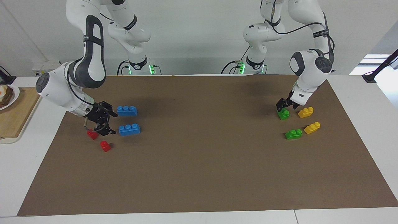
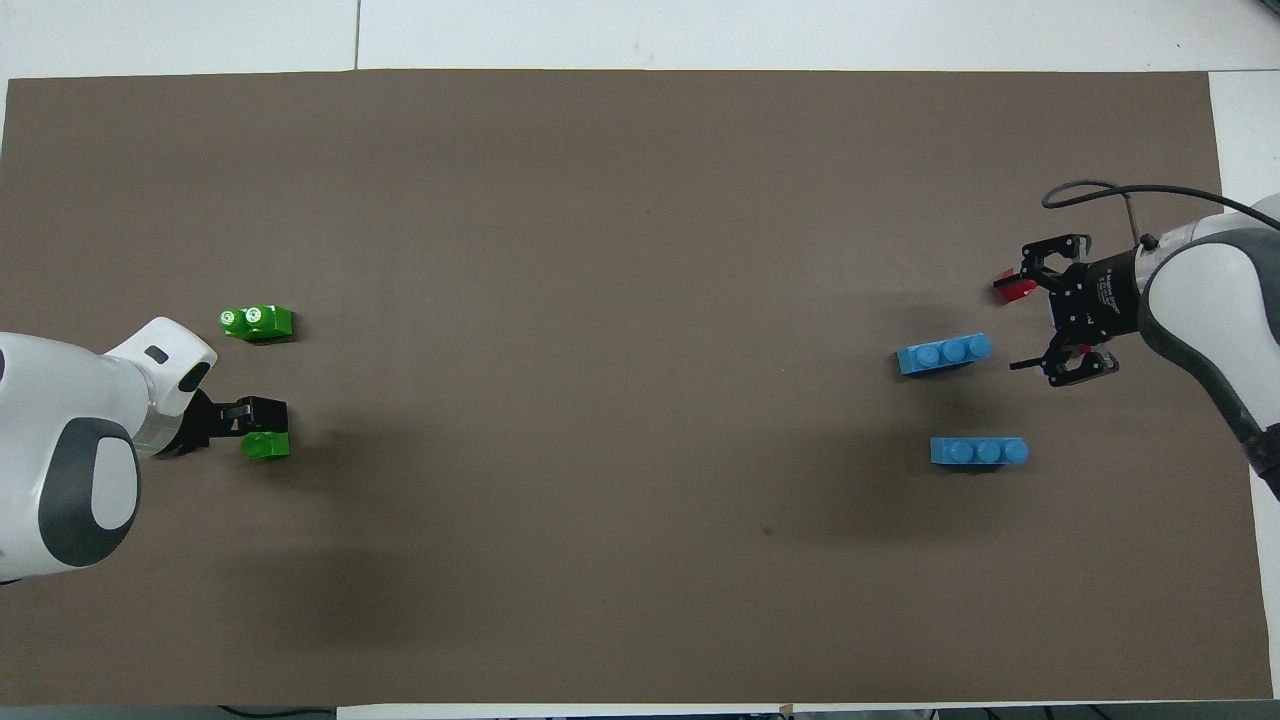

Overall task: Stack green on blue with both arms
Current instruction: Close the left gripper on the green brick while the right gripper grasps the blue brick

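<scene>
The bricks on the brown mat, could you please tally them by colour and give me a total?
Blue bricks: 2, nearer the robots and farther
Green bricks: 2, nearer and farther
Yellow bricks: 2, nearer and farther
Red bricks: 2, nearer and farther
Total: 8
</scene>
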Motion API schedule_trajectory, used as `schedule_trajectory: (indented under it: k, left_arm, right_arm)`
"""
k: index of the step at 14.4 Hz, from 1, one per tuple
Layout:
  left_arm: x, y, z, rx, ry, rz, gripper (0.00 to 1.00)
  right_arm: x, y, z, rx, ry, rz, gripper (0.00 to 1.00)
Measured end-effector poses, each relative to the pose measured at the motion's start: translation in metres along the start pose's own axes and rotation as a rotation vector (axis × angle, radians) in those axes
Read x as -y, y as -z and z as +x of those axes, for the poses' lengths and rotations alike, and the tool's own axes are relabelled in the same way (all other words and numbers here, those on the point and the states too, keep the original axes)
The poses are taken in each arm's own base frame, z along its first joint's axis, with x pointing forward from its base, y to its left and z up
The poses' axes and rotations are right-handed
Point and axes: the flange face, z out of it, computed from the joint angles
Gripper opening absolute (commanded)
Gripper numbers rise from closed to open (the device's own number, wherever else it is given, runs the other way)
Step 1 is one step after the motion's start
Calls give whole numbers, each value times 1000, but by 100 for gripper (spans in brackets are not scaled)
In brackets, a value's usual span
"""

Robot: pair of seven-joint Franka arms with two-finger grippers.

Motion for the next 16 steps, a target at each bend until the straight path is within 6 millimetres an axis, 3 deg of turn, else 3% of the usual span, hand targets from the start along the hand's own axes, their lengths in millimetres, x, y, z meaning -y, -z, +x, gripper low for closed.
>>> schedule_trajectory:
  k: [7,16]
  left_arm:
    - [-3,-1,0,-8,9,0,100]
    - [-8,-22,2,3,41,1,100]
  right_arm:
    - [-5,-22,7,9,31,-31,100]
    - [-4,-49,20,12,52,-54,100]
